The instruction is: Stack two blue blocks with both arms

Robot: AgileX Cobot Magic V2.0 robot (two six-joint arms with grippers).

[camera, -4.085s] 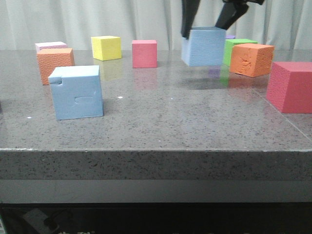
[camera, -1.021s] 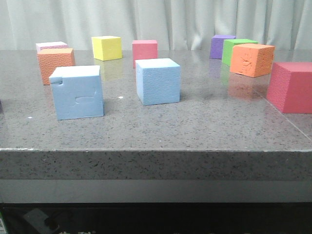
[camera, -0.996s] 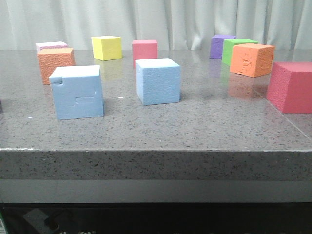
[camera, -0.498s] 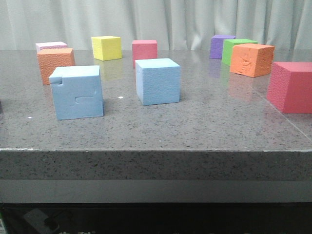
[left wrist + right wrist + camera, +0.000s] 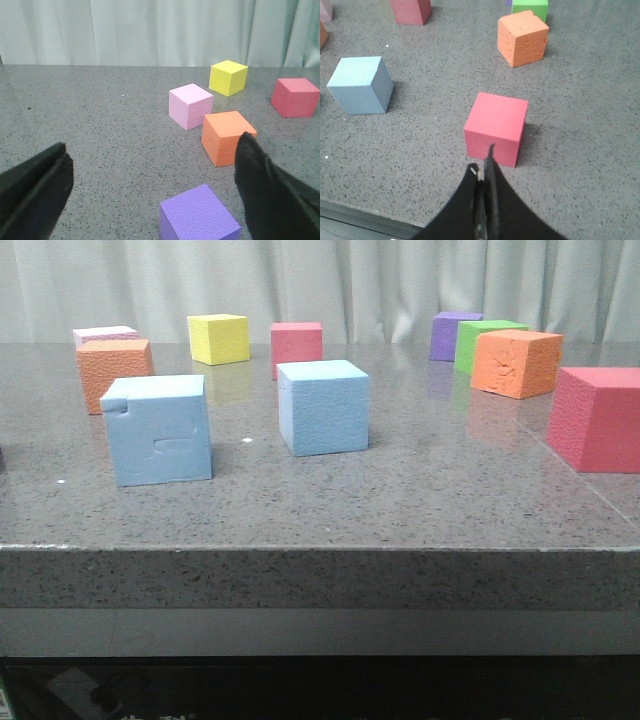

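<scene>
- The two blue blocks sit apart on the grey table (image 5: 400, 510), both flat on its surface, so no stacking is done yet.
- The notched blue block (image 5: 158, 429) stands near the front left; its top left corner is cut away and a short groove marks its front face.
- The plain blue block (image 5: 324, 406) rests to its right and a little farther back, near the table's middle, with a clear gap between them, probably room for fingers to close on either cube.
- The left gripper (image 5: 150, 190) is spread wide and empty, hovering over the purple cube (image 5: 198, 217), which is no part of the job.
- The right gripper (image 5: 485, 200) is pinched closed on nothing, pulled back above the near edge behind a red cube (image 5: 496, 127); the plain block lies to one side.
</scene>
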